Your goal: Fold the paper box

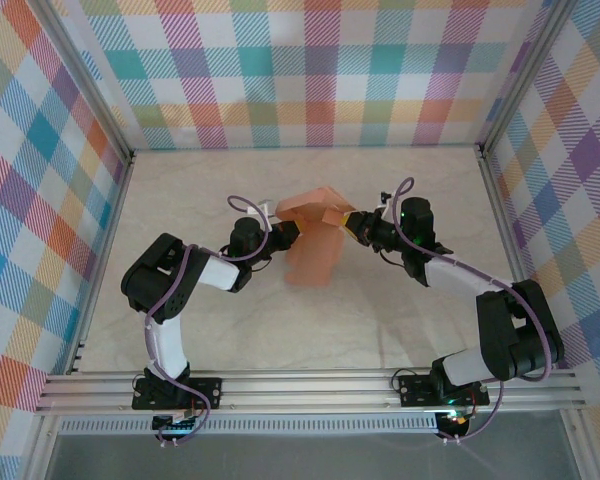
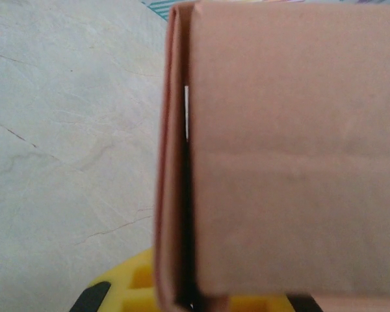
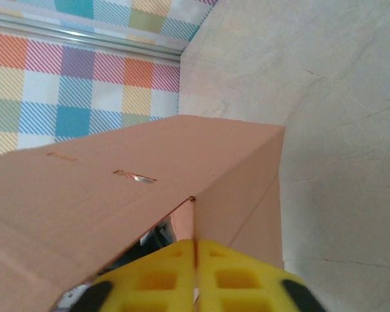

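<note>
From the near edge of the table, the two arms lean inward and meet over its middle, so each can take one side of the paper box. The left gripper is closed on the box's left side. In its wrist view a yellow pad sits against the folded layers of card. A dark gap shows there between an outer flap and the main wall, so that side looks not fully tucked.

The right gripper is clamped shut on a thin edge at the box's right corner, its yellow pads meeting with just the card seam between them. Pinching there probably keeps the corner crease sharp while the other arm steadies the body.

The box is partly formed, its long top panel bearing two small slots. Whether its lower edge touches the table I cannot tell. Beyond it lie marbled tabletop and the plaid back wall.
</note>
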Robot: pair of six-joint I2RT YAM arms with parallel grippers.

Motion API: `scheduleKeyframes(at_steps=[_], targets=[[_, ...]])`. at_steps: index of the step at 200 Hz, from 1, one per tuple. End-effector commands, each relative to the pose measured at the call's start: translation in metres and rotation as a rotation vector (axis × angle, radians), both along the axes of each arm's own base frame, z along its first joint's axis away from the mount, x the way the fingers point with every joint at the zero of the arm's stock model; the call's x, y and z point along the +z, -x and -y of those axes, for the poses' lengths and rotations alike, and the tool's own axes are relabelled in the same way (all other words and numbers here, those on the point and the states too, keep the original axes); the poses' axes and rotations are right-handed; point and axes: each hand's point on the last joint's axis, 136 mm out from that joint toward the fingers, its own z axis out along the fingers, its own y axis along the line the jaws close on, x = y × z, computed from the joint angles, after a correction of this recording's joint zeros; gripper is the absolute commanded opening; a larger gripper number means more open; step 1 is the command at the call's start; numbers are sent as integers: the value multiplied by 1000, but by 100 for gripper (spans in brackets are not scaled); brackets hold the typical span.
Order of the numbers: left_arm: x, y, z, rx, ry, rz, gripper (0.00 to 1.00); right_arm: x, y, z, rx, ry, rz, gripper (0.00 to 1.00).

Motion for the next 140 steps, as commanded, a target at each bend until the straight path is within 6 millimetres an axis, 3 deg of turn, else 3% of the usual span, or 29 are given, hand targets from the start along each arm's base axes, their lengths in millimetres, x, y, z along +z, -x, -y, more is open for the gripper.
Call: scheduleKeyframes(at_steps=[1, 13, 26, 32, 39, 55, 76, 84, 93, 102, 114, 140], targets=[[13, -1, -2, 7, 1, 45, 0, 12, -1, -2, 6, 1, 35, 1], [12, 0, -2, 7, -1, 44, 0, 12, -1, -2, 6, 2, 34, 3], [12, 0, -2, 7, -4, 43, 0, 13, -1, -2, 6, 1, 35, 19], [12, 0, -2, 7, -4, 43, 0, 12, -1, -2, 4, 1, 33, 21], [12, 0, -2, 6, -3, 43, 0, 12, -1, -2, 6, 2, 34, 19], [11, 0, -3, 9, -3, 43, 0, 11, 0, -2, 6, 6, 31, 0], [10, 0, -4, 17, -5, 40, 0, 11, 1, 0, 1, 10, 35, 0], [10, 0, -5, 22, -5, 37, 0, 12, 1, 0, 1, 17, 44, 13], [8, -1, -6, 30, -7, 33, 0, 13, 2, 2, -7, 31, 47, 36], [6, -3, -8, 49, -8, 20, 0, 12, 3, 6, -24, 52, 50, 48], [1, -5, -13, 80, -17, -4, 0, 12, 3, 13, -57, 93, 55, 55], [-7, -8, -23, 144, -45, -35, 0, 15, 8, 32, -138, 214, 91, 60]])
